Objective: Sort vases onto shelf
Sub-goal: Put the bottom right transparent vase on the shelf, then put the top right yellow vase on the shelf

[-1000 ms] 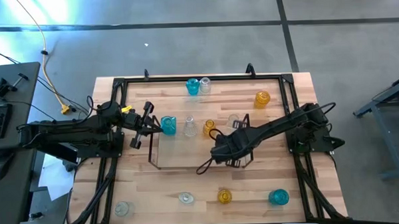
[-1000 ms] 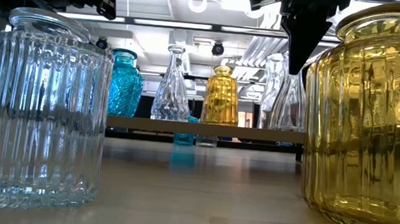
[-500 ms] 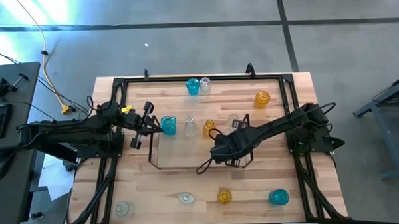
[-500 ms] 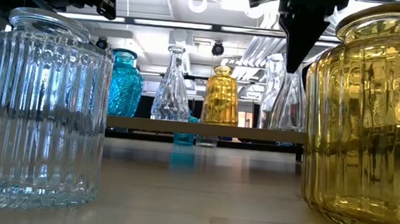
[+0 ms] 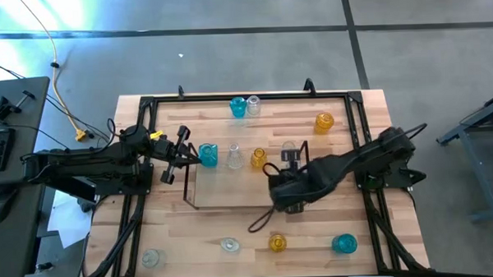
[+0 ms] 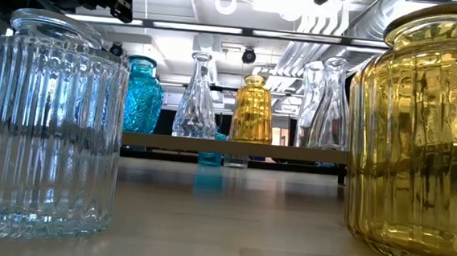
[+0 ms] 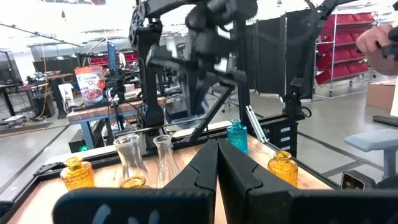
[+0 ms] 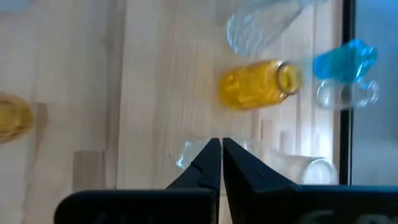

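My left tool [image 7: 217, 146] waits shut and empty at the left end of the shelf [image 5: 224, 193], while my right tool [image 8: 221, 142], also shut on nothing, has just lifted above the shelf's right end. I judge that placement done and another pick due. From above I count twelve vases [image 5: 208, 155], three blue, three amber and six clear: five on the shelf (blue, clear, amber, clear, clear), three behind it and four in front.
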Controlling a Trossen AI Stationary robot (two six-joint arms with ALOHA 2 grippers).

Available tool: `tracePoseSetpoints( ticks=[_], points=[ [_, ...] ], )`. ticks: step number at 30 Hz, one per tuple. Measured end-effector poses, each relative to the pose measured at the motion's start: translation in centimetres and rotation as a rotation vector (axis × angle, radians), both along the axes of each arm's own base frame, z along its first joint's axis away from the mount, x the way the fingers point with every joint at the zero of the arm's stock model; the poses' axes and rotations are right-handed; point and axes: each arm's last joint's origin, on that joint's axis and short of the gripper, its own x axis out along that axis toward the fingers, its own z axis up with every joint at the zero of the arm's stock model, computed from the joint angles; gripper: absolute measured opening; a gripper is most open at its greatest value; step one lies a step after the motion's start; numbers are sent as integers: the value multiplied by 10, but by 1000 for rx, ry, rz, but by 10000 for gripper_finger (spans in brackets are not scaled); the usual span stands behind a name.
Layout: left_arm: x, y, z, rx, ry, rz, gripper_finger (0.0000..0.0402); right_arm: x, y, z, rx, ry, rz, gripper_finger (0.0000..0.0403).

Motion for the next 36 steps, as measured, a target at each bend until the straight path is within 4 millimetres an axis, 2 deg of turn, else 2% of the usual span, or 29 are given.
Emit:
tracePoseSetpoints(
  ticks=[3,7,14,18,23,28,31,36],
  points=[
    [0,0,0,1,1,1,0,-15,-7,16,32,-117,26,0],
    [0,0,0,1,0,0,0,-42,-28,30,65,-275,10,0],
    [0,0,0,1,0,1,0,-90,-78,15,-3,-475,-141,0],
    [0,0,0,1,0,1,0,-121,-105,6,-87,-589,-331,0],
    [0,0,0,2,0,1,0,-151,-134,-14,-108,-696,-626,0],
    [0,0,0,2,0,1,0,-164,-154,-45,-59,-705,-848,10],
    [0,0,0,2,0,1,0,-167,-164,-69,-15,-656,-948,47],
    [0,0,0,1,0,0,0,-170,-178,-102,57,-586,-1098,148]
  ],
)
